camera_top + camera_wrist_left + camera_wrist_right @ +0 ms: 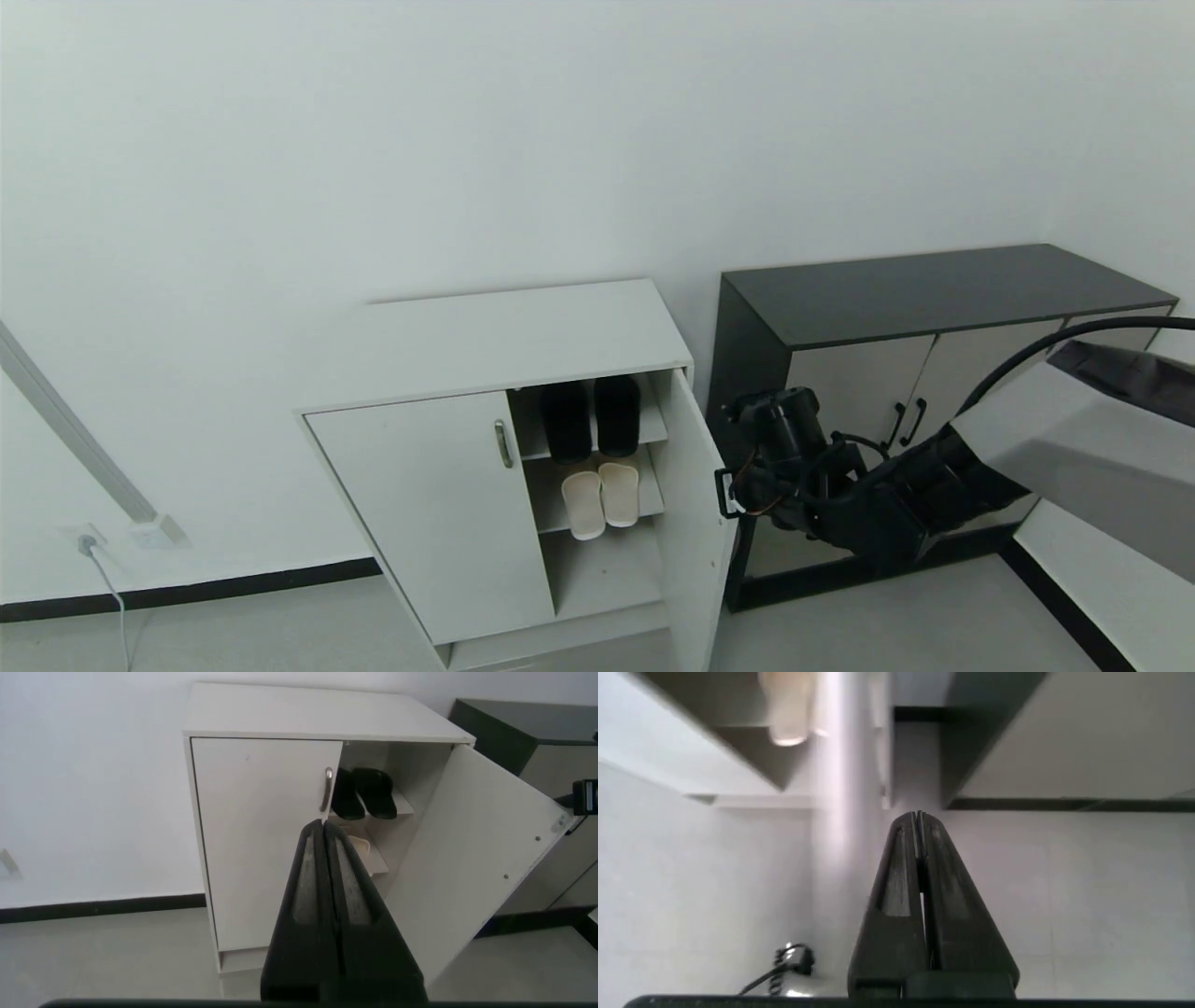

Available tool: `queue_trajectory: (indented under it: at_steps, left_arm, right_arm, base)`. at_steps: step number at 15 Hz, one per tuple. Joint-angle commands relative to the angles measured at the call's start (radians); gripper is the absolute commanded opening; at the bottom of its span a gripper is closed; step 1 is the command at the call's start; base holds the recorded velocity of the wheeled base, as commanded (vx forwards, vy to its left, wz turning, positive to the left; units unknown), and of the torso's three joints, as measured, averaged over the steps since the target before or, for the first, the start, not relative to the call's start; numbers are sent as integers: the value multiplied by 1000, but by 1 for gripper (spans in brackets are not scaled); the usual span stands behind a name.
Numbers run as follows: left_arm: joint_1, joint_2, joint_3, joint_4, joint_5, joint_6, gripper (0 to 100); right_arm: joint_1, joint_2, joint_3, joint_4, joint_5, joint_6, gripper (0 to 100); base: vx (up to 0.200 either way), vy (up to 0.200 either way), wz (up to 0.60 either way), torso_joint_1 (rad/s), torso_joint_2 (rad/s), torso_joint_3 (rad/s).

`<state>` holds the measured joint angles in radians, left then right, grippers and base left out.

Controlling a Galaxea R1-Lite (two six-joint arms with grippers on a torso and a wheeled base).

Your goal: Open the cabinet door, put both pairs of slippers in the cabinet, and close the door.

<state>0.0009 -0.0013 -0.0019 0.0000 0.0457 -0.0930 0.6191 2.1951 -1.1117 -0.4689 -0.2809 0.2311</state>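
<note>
- Over to the right gripper [727,493]: sitting right at the outer face of the open door [695,532], close to its free edge and near the top corner. Cannot tell whether metal meets wood.
- From that gripper, white slippers [601,497] off at 9 o'clock, inside the white cabinet [495,341], side by side on the middle shelf.
- Black slippers [591,417] up at 10 o'clock, one shelf higher, side by side, straight above the white pair.
- Right fingers [901,868] pressed together, only a hairline slit between them, nothing pinched.
- Right arm coming in low from 3 o'clock, forearm roughly level, crossing in front of the dark cabinet [934,289].
- Left gripper [325,826]: closed tight as well and empty, held well back from the white cabinet.
- Aimed at the inner edge of the closed left door [262,840], tip lining up just under the handle [328,789] in the left wrist view.
- Right door standing wide open, left door flat shut, both pairs plainly on show through the gap.
- Dark cabinet at 3 o'clock of the white one, just beside it, its own doors closed.
- Wall socket [86,539] low on the wall at 9 o'clock of the white cabinet, a cable hanging from it.
</note>
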Motion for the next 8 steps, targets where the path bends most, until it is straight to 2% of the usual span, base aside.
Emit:
queue_trajectory:
  at_steps: [1, 2, 4, 8]
  left_arm:
    - [1, 1, 0, 0, 0, -1, 0]
    - [1, 1, 0, 0, 0, -1, 0]
    - [1, 1, 0, 0, 0, -1, 0]
    - [1, 1, 0, 0, 0, -1, 0]
  right_arm:
    - [42, -57, 26, -2, 34, 8, 0]
    - [70, -113, 55, -2, 74, 33, 0]
    - [82, -163, 87, -13, 80, 33, 0]
    - [83, -216, 159, -97, 89, -33, 0]
  base:
    - [0, 0, 0, 0, 0, 0]
    - [0, 0, 0, 0, 0, 0]
    - [0, 0, 0, 0, 0, 0]
    - [0, 0, 0, 0, 0, 0]
